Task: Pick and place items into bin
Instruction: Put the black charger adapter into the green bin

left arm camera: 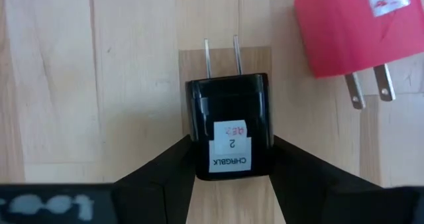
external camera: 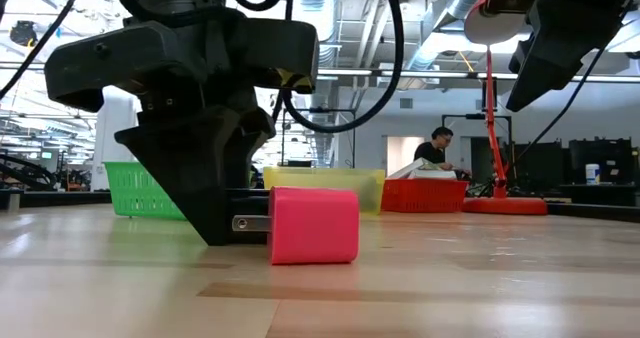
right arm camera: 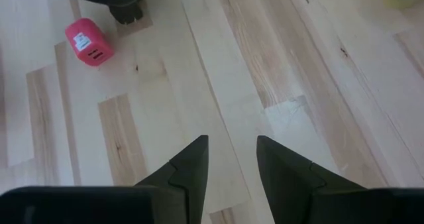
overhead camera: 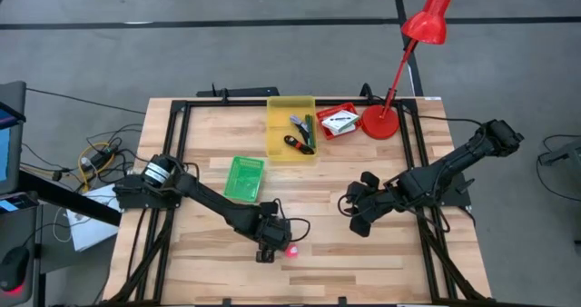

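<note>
A black charger plug (left arm camera: 228,111) with a white label lies flat on the wood between the fingers of my left gripper (left arm camera: 230,159), near the table's front middle (overhead camera: 266,251). Its two prongs (external camera: 245,223) point level past a pink charger plug (external camera: 313,225), which lies on its side close by (overhead camera: 292,250). My right gripper (right arm camera: 232,151) hangs open above bare wood at the table's right (overhead camera: 356,214), holding nothing. My left gripper pinches the black charger by its two side faces (left arm camera: 196,151), at the labelled end away from the prongs. The fingers come steeply from above, one on each side. The charger sits level down at the tabletop, prongs pointing away from the fingers.
At the back stand a yellow bin (overhead camera: 277,134) with pen-like tools (overhead camera: 302,133) and a red bin (overhead camera: 338,121) with white packets; a green bin stands nearer the front, at the middle left. A red desk lamp (overhead camera: 381,123) stands at the back right. Bare wood lies between the two arms.
</note>
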You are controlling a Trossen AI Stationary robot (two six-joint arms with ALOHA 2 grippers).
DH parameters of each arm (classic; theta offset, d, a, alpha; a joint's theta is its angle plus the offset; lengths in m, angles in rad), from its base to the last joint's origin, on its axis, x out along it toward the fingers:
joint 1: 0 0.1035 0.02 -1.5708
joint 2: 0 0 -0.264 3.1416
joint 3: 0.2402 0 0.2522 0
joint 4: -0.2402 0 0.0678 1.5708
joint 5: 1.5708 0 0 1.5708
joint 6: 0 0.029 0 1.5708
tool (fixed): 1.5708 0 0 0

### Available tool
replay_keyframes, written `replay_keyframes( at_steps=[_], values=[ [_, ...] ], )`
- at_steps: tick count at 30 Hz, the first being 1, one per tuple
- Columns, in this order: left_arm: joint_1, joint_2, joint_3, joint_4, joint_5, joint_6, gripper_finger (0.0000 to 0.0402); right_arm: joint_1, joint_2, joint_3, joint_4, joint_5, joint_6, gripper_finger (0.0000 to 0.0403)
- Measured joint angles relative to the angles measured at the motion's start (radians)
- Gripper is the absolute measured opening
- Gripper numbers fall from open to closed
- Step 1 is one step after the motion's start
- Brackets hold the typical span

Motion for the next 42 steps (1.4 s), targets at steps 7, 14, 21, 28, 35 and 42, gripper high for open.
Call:
replay_keyframes(
  at_steps=[7,14,21,28,35,42],
  values=[
    [0.000,-0.004,0.022,-0.015,-0.010,0.007,0.0169,0.000,0.000,0.000,0.000,0.000,0.000,0.0123],
    [0.001,-0.003,0.026,-0.006,-0.009,0.007,0.0169,0.000,0.000,0.000,0.000,0.000,0.000,0.0123],
    [0.001,-0.002,0.026,0.002,-0.009,0.012,0.0169,0.000,0.000,0.000,0.000,0.000,0.000,0.0123],
    [0.001,-0.002,0.027,0.003,-0.011,0.009,0.0132,0.000,0.000,0.000,0.000,0.000,0.000,0.0123],
    [0.001,-0.002,0.028,0.003,-0.011,-0.023,0.0132,0.000,0.000,0.000,0.001,0.000,0.000,0.0123],
    [0.001,-0.001,0.053,-0.088,-0.021,-0.074,0.0132,0.000,0.000,0.000,0.001,0.000,0.000,0.0123]
  ],
)
